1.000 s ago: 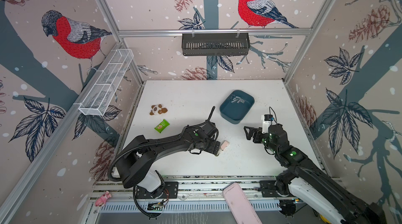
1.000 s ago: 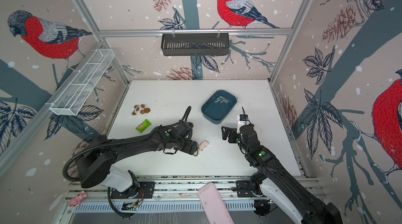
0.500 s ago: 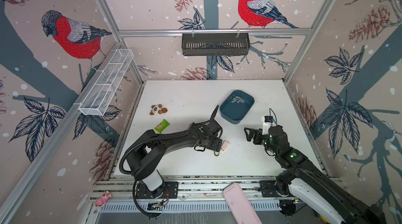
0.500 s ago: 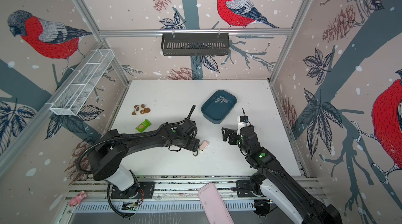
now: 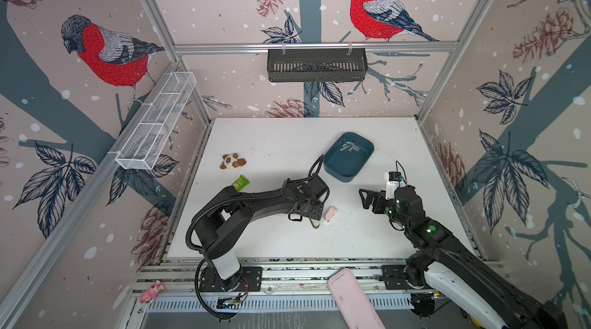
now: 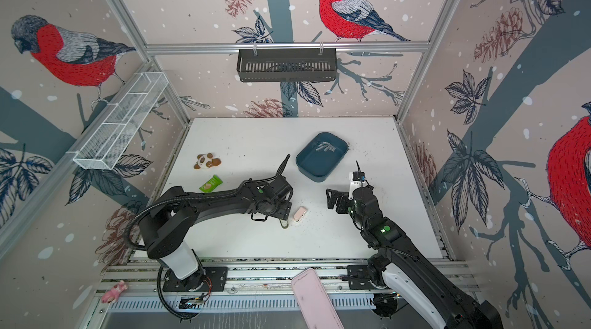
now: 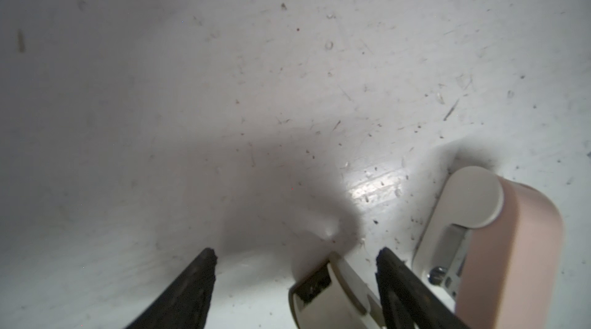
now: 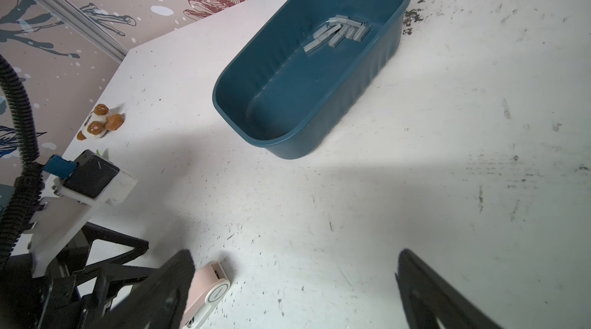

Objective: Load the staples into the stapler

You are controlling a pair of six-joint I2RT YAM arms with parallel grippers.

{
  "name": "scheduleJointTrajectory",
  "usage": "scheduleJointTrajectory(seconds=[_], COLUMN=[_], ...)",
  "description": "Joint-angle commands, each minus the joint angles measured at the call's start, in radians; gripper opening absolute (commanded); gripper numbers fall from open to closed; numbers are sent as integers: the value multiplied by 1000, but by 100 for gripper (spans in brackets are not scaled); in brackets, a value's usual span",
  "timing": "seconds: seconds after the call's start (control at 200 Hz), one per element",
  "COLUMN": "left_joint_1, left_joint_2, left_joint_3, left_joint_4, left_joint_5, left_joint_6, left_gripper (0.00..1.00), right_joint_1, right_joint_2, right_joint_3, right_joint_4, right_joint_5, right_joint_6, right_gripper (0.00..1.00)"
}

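In both top views you see the staples [image 5: 350,147] lying in a small grey heap inside the blue tub [image 5: 339,177], at its far end. The pink stapler [image 5: 330,213] lies on the white table [image 5: 271,138] on the near side of the tub, toward the arms' bases and well apart from it. Your left gripper [image 5: 319,220] is down at the table just beside the stapler. The right gripper [image 5: 367,199] hangs near the tub's near right corner, jaws spread, nothing between them. Left of the tub lie a toy panda [image 5: 232,161] and a green packet [image 5: 240,182].

In the left wrist view, the left gripper [image 7: 295,252] has its jaws wide apart and clamped on nothing. A white piece [image 7: 326,282] with a dark slot (you cannot tell here whether it belongs to the stapler) sits between them, close to one finger [image 7: 396,285]. The stapler's pink body stands just outside that same finger.

In the right wrist view, the right gripper [image 8: 294,257] is fully spread and empty above bare table. The tub lies beyond its fingertips, with the staples heaped at the tub's far end. The stapler lies short of the tub, beside one finger [image 8: 172,282].
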Motion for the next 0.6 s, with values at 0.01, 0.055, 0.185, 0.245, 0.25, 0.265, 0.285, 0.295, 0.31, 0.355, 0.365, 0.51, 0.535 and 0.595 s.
scheduleJointTrajectory(seconds=[0.01, 0.055, 0.185, 0.245, 0.25, 0.265, 0.285, 0.295, 0.31, 0.355, 0.365, 0.51, 0.535, 0.595], left_joint_1=[6, 10, 21, 32, 33, 34, 37, 39, 41, 45, 45, 54, 54, 54], left_joint_2=[-9, -16, -43, -60, -61, -65, -73, -76, -82, -101, -105, -185, -202, -242], left_joint_3=[-3, -9, -37, -57, -59, -65, -72, -75, -82, -97, -101, -139, -144, -157], left_joint_4=[-54, -60, -81, -89, -89, -91, -92, -92, -92, -98, -101, -134, -135, -128], left_joint_5=[-60, -62, -70, -67, -67, -67, -63, -62, -58, -55, -54, -57, -52, -25], left_joint_6=[-3, 2, 13, 17, 17, 18, 20, 22, 23, 27, 27, 27, 29, 57], left_gripper=[77, 77, 76, 74, 74, 74, 72, 72, 71, 71, 71, 71, 71, 71], right_joint_1=[2, 1, 2, 2, 3, 2, 3, 2, 3, 3, 3, 5, 5, 7], right_joint_2=[7, 11, 17, 18, 18, 17, 17, 17, 17, 14, 13, 4, 2, 0], right_joint_3=[-2, -2, -1, -1, -1, -1, 0, 1, 1, -1, -1, -5, -7, -10], right_joint_4=[24, 26, 29, 31, 31, 30, 29, 29, 28, 26, 26, 21, 21, 21], right_joint_5=[12, 11, 11, 12, 12, 12, 11, 12, 12, 12, 12, 17, 16, 18], right_joint_6=[3, 1, -1, 0, 0, 0, -1, -1, 1, 1, 1, 3, 5, 5], right_gripper=[100, 100, 100, 100, 100, 100, 100, 100, 100, 100, 100, 100, 100, 100])
